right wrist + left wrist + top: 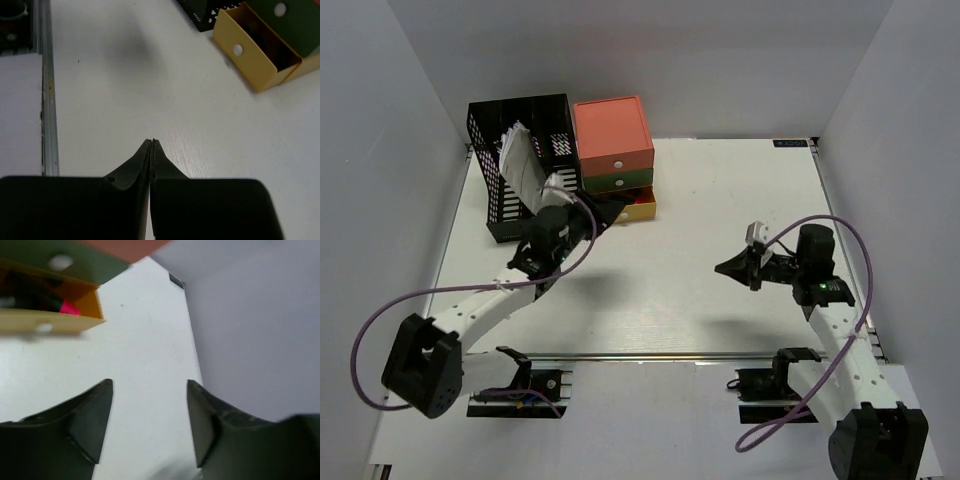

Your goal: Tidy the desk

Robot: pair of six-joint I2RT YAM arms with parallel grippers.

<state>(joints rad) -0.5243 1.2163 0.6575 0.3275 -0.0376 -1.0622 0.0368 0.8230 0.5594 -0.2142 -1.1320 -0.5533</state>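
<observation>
No legible text anywhere

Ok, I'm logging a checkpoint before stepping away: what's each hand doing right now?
Left hand: open, holding nothing.
Right hand: closed, holding nothing.

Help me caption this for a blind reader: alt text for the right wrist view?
The black right hand, shut and empty, hangs above the flat white desk. Toward the upper right, a yellow plastic drawer stands pulled open.
</observation>
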